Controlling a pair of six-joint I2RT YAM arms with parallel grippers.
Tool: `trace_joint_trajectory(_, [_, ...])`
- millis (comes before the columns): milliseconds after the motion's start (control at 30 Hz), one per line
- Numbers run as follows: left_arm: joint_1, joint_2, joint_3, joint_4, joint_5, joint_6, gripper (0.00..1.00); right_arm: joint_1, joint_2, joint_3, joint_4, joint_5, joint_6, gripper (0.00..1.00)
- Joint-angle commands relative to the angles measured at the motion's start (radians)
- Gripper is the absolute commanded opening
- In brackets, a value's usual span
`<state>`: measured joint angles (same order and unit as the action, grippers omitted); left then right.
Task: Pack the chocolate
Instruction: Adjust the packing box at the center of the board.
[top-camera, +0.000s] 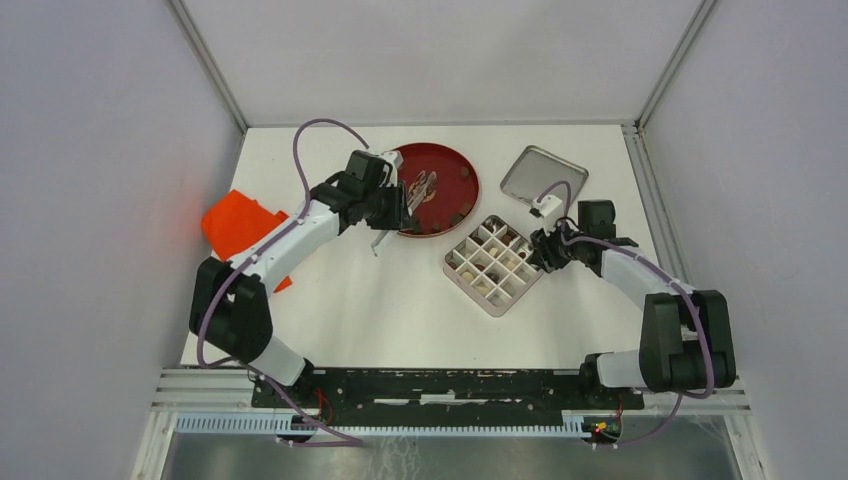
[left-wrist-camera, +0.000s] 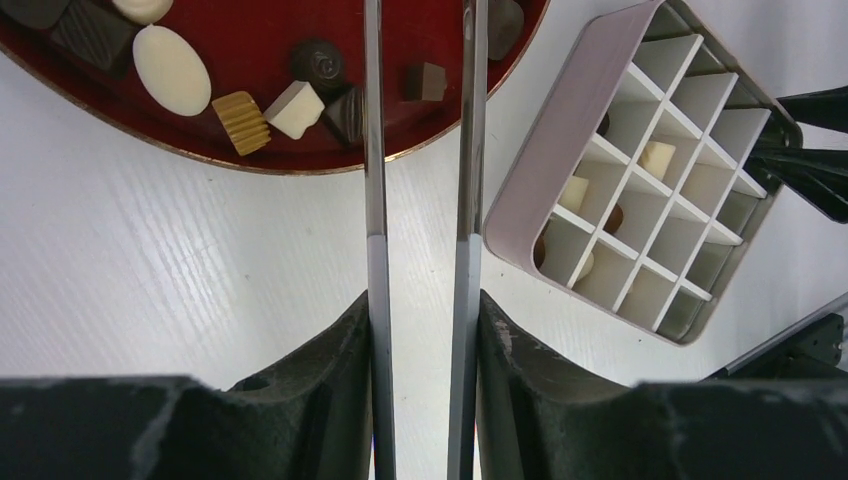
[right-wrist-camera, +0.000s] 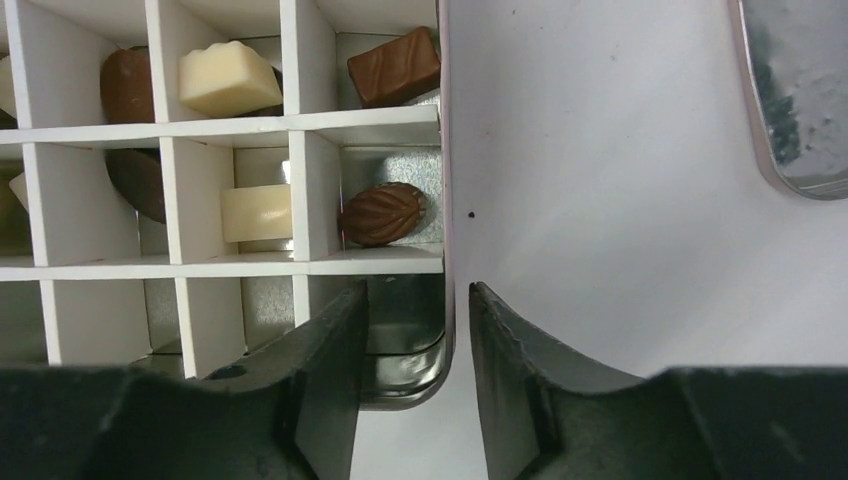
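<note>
Chocolate pieces lie on the red plate (top-camera: 455, 165): in the left wrist view a white oval (left-wrist-camera: 170, 70), a ridged light brown piece (left-wrist-camera: 241, 122), a white cube (left-wrist-camera: 295, 108) and dark ones (left-wrist-camera: 318, 62). My left gripper (top-camera: 395, 210) (left-wrist-camera: 422, 300) holds the metal tweezers (top-camera: 425, 190) (left-wrist-camera: 372, 150), whose arms stay apart and reach over the plate's rim (left-wrist-camera: 240, 50). The divided box (top-camera: 455, 268) (left-wrist-camera: 560, 140) holds several pieces, such as a white one (right-wrist-camera: 228, 78) and a brown leaf shape (right-wrist-camera: 383, 213). My right gripper (top-camera: 540, 250) (right-wrist-camera: 418, 295) is open, straddling the box's corner wall (right-wrist-camera: 445, 150).
A metal lid (top-camera: 543, 178) (right-wrist-camera: 795, 90) lies behind the box at the back right. An orange object (top-camera: 240, 225) sits at the table's left edge, partly under my left arm. Grey walls enclose the table on three sides.
</note>
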<state>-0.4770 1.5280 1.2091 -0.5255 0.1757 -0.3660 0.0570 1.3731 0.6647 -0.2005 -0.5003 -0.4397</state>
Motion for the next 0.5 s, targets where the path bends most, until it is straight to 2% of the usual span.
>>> trace_joint_trajectory(0, [0.0, 0.057, 0.071, 0.031, 0.05, 0.054, 0.42, -0.031, -0.072, 0.044, -0.009, -0.046, -0.009, 0.51])
trace_joint_trajectory(167, [-0.001, 0.137, 0.134, 0.043, 0.031, 0.03, 0.42, -0.101, -0.149, 0.046, -0.012, -0.066, -0.022, 0.59])
trace_joint_trajectory(467, [-0.022, 0.312, 0.329, 0.009, -0.038, -0.031, 0.41, -0.141, -0.188, 0.05, -0.026, -0.117, -0.033, 0.6])
